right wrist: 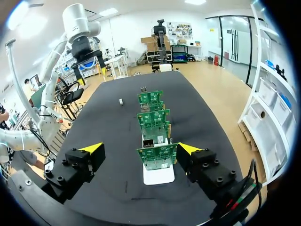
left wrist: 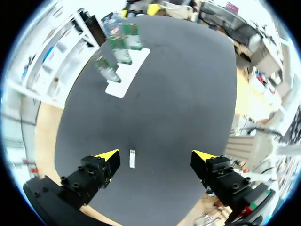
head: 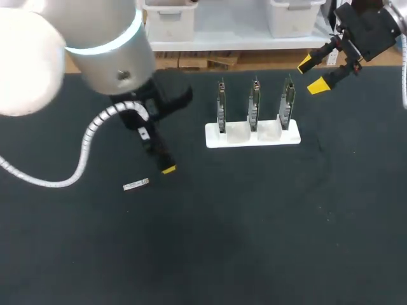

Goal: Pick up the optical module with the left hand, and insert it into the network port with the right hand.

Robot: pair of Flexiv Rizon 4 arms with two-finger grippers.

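Module [left wrist: 131,158] lay on the table [head: 254,222] below the left gripper [left wrist: 156,155], spread wide for pickup, seemingly untouched; right gripper [right wrist: 140,148] hung wide by the boards [right wrist: 153,120].

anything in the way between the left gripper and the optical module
Nothing visible does. The optical module lies alone on the dark table. The left wrist view shows it between the fingers of the open left gripper, with only bare table around it.
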